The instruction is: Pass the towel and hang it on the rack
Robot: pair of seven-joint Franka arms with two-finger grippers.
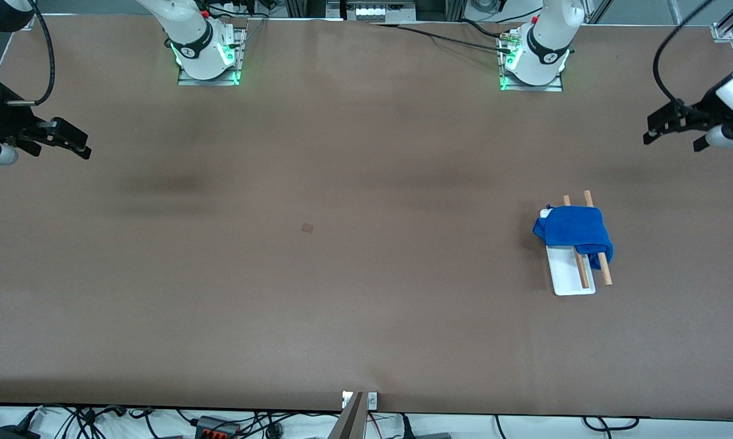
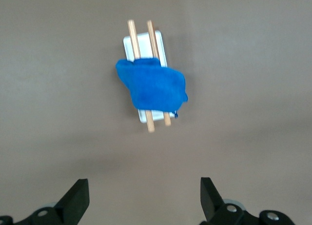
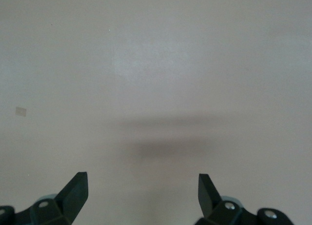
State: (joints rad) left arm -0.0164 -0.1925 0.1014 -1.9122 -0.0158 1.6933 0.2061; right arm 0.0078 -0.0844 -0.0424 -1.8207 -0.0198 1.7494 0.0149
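Observation:
The royal-blue towel [image 1: 572,229] [image 2: 153,86] hangs draped over both wooden dowels of the small white rack [image 1: 572,275] [image 2: 145,42], which stands toward the left arm's end of the table. My left gripper [image 1: 671,130] [image 2: 145,198] hovers open and empty in the air at that end, apart from the rack. My right gripper [image 1: 67,141] [image 3: 143,194] hangs open and empty over the right arm's end of the table, with only bare tabletop under it.
A small brown square mark [image 1: 307,228] [image 3: 20,111] lies on the brown table [image 1: 342,292] near its middle. The two arm bases [image 1: 208,55] [image 1: 534,61] stand along the table's edge farthest from the front camera. Cables lie past the nearest edge.

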